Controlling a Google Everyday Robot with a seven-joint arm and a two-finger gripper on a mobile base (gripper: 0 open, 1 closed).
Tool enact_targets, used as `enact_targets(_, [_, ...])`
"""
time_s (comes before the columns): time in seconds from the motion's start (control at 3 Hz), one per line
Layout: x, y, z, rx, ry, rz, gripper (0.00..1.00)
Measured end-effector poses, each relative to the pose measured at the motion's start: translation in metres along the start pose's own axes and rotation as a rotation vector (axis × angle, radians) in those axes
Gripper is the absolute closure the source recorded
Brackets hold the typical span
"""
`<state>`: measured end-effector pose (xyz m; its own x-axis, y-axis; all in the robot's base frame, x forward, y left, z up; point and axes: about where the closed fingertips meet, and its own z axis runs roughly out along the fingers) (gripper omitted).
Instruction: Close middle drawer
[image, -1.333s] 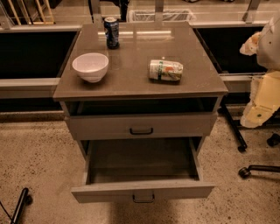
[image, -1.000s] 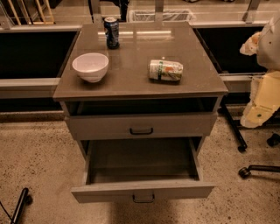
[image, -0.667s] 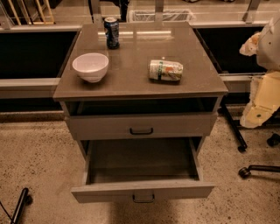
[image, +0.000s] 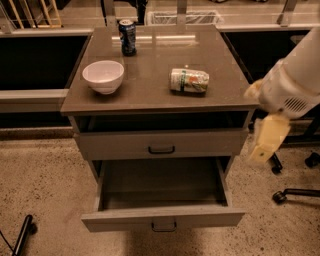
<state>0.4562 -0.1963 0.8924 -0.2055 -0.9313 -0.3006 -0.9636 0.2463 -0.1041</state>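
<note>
middle drawer (image: 161, 200) lower-left of claw (image: 266, 140)

You have two cans, an upright can (image: 127, 36) and a toppled can (image: 189, 80); one bowl (image: 103, 76); two drawers, the middle drawer (image: 162, 218) and upper drawer (image: 161, 144); one gripper (image: 265, 142) at three o'clock.

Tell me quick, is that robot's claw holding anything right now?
Gripper: hanging right of the cabinet, nothing visibly held; fully open.
</note>
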Motion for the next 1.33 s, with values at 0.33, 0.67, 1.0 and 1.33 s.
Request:
enact_targets(0.33, [0.015,0.022,0.075,-0.048,-0.046,0.028,0.00])
enact_targets(0.67, [0.038,0.057,0.139,-0.064,-0.086,0.044,0.00])
enact_targets(1.0, [0.049,0.072,0.169,-0.058,-0.082,0.059,0.00])
enact_targets(1.33, [0.050,0.070,0.176,-0.067,-0.074,0.061,0.00])
